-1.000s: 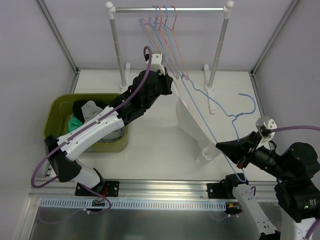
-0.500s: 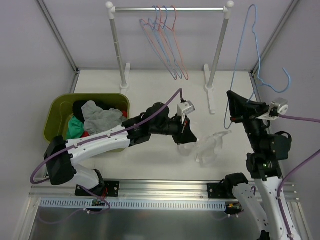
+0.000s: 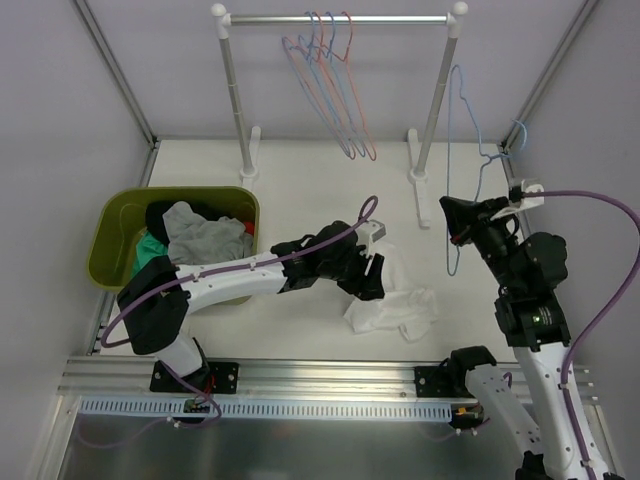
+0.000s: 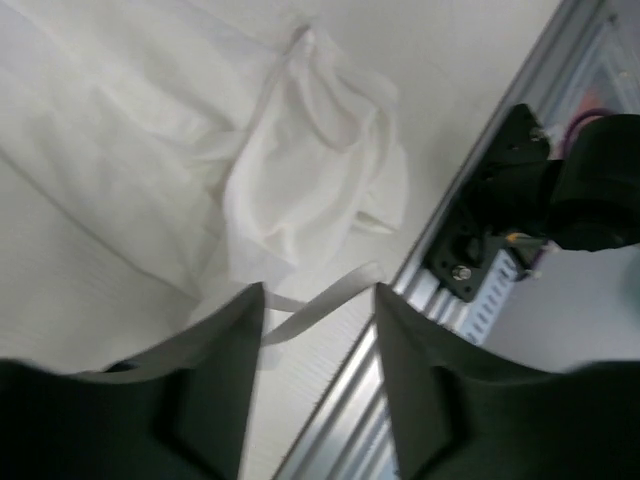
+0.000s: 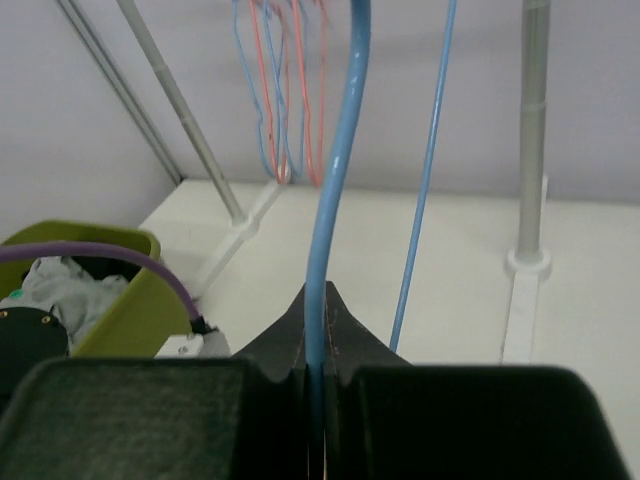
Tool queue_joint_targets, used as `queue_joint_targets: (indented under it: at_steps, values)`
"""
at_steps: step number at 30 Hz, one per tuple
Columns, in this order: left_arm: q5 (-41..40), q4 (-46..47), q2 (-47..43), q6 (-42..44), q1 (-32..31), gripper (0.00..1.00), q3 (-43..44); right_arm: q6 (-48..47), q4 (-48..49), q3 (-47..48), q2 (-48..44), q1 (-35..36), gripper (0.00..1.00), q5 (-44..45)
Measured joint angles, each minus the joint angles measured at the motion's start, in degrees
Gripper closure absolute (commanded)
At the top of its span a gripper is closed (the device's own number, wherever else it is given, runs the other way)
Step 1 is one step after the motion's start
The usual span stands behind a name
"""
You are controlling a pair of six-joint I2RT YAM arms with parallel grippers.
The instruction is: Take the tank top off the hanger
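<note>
- Tank top (image 3: 400, 311): white, lying crumpled in a heap on the surface (image 3: 300, 200), near-centre and just far of the aluminium rail (image 3: 330, 372) at the near edge. It is well apart from the hanger.
- In the left wrist view the tank top (image 4: 300, 170) spreads in soft folds. One narrow strap (image 4: 325, 294) trails toward the near rail.
- Left jaws: apart, low over the left edge of the heap. Both dark fingers (image 4: 215, 390) show with a wide gap between them, and the strap is seen across that gap. Whether either finger touches the cloth cannot be told.
- Left arm (image 3: 230, 275): stretched low across the surface from the near-left base toward the centre.
- Hanger (image 3: 448, 150): blue wire, bare, held upright off the surface at the right, just near of the rack's right post (image 3: 437, 95).
- Right jaws: clamped together on the hanger. In the right wrist view the blue wire (image 5: 332, 200) rises straight out of the closed fingers (image 5: 275, 345).
- Rack (image 3: 335, 18): stands at the far side. Several red and blue wire hangers (image 3: 330, 80) hang from its rail.
- Bin (image 3: 180, 191): olive green, at the left of the surface, holding grey, black and green clothing (image 3: 200, 235).
</note>
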Motion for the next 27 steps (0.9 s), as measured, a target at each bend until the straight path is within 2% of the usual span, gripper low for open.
queue_joint_targets:
  at_steps: [6,7,13,19,23,27]
  values:
    - [-7.67,-7.15,-2.23,0.96,0.0,0.15,2.29,2.78,-14.93,8.7,10.03,0.02,1.0,-1.97]
    - [-8.61,-8.24,-3.1,1.25,0.0,0.01,2.58,2.8,-16.68,10.8,12.61,0.04,1.0,-2.21]
    - [-15.37,-14.88,-15.45,2.32,0.02,0.02,2.08,0.92,-21.05,28.37,32.87,0.09,1.0,-3.26]
    - [-16.81,-18.38,-27.93,2.64,0.0,0.01,-2.4,-2.38,-26.32,50.49,52.98,0.44,1.0,-4.24]
    - [-16.37,-19.87,-32.89,2.84,0.0,0.01,-6.38,-4.94,-31.08,66.27,65.02,1.75,1.0,-4.48]
    - [-16.37,-20.65,-34.8,2.78,0.0,0.01,-10.32,-6.49,-34.14,77.44,72.76,3.58,1.0,-5.09]
